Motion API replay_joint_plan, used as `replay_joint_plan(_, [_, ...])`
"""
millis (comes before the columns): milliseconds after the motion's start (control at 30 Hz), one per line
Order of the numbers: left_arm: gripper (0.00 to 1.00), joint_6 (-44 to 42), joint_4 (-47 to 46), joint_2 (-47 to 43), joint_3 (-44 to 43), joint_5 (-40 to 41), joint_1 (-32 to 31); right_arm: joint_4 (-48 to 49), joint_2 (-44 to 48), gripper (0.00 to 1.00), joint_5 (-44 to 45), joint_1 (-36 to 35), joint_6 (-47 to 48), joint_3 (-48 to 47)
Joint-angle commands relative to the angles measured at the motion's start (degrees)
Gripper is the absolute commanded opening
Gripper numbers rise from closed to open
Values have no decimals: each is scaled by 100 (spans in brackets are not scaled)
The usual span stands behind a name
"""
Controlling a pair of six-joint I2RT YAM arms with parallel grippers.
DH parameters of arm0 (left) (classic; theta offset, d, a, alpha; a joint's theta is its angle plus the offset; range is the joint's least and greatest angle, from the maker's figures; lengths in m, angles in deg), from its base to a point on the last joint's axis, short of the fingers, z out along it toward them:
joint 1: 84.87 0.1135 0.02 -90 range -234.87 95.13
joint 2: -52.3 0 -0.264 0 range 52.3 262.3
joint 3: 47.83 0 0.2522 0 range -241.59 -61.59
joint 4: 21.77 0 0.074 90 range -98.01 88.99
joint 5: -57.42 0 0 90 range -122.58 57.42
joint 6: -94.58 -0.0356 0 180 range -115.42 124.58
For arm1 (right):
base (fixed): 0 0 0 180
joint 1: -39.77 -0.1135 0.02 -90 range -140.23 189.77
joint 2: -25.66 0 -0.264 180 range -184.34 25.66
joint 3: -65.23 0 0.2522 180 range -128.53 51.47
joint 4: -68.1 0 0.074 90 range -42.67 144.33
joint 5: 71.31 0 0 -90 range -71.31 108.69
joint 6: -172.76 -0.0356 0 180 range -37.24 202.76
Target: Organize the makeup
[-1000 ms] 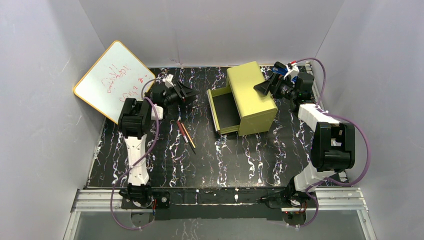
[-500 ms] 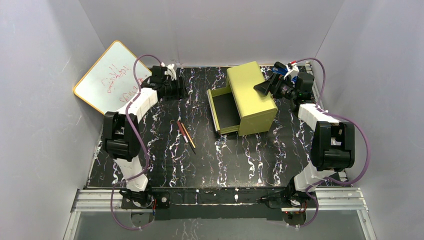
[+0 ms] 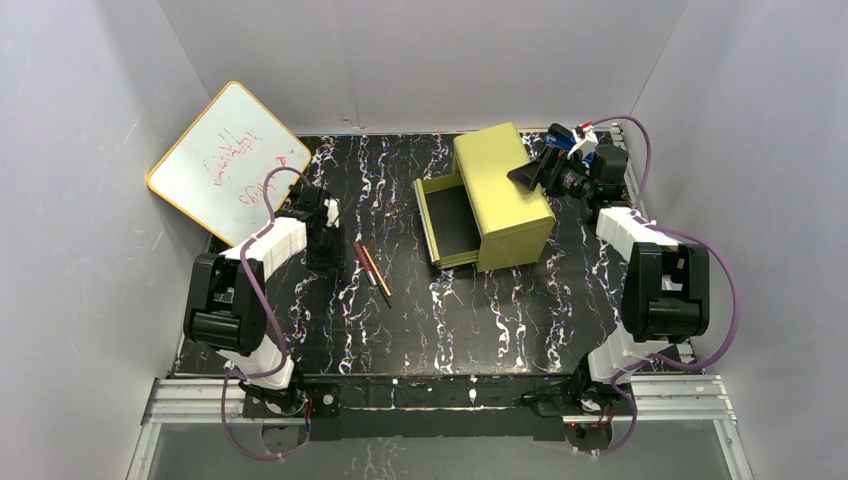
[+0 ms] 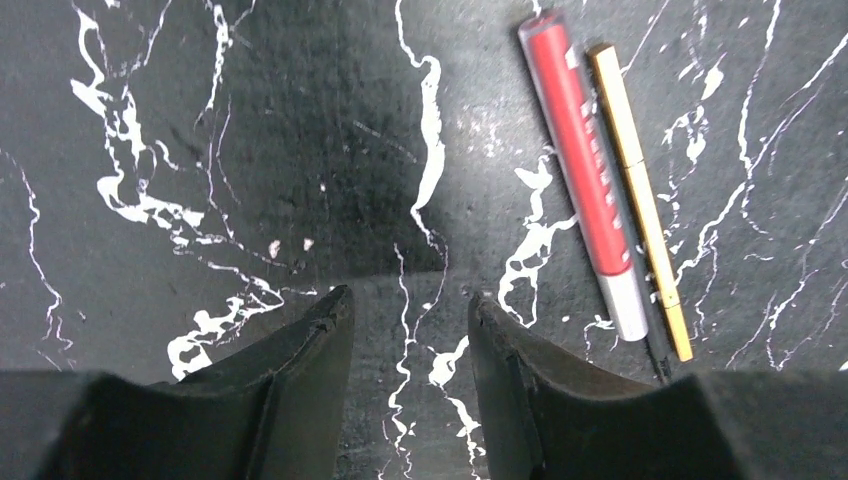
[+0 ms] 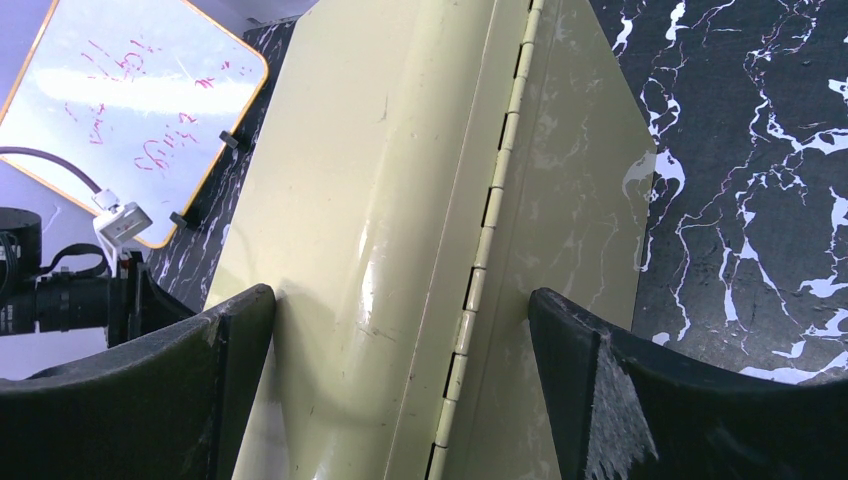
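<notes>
Just left of the 3 makeup sticks [image 4: 605,190] on the table [image 3: 480,310], the left gripper [image 4: 410,305] hovers spread and empty, seemingly starting a pickup that needs a rightward shift, while the right gripper [image 3: 527,176], jaws wide, rests at the drawer box [image 3: 500,195].
</notes>
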Motion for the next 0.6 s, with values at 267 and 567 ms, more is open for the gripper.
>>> replay_joint_plan(267, [48, 732, -587, -600, 325, -396, -268, -1269, -414, 100, 167, -44, 579, 439])
replay_joint_plan(567, [48, 989, -886, -229, 144, -226, -676, -1295, -402, 100, 186, -42, 602, 447])
